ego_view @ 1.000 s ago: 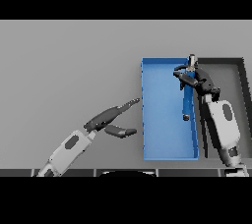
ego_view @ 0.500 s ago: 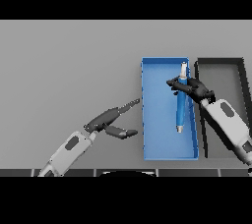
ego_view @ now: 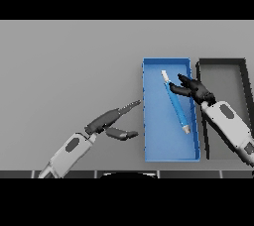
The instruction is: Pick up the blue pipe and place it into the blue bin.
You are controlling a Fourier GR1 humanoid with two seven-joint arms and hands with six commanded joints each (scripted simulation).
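Note:
The blue pipe (ego_view: pixel 175 102) with pale ends lies slanted inside the blue bin (ego_view: pixel 158 145), toward the bin's right side. My right hand (ego_view: pixel 193 89) hovers over the bin's right wall, just right of the pipe, open with its fingers spread and holding nothing. My left hand (ego_view: pixel 110 120) rests over the table left of the bin, open, with straight fingers pointing toward the bin's left wall.
A dark bin (ego_view: pixel 222 65) stands directly right of the blue bin, its walls nearly touching. The grey table (ego_view: pixel 64 66) stretches wide to the left and back.
The right hand brought the pipe down into the blue bin, let it go and stayed over the bin's right side. The pipe now lies flat and slanted. The left hand barely moved.

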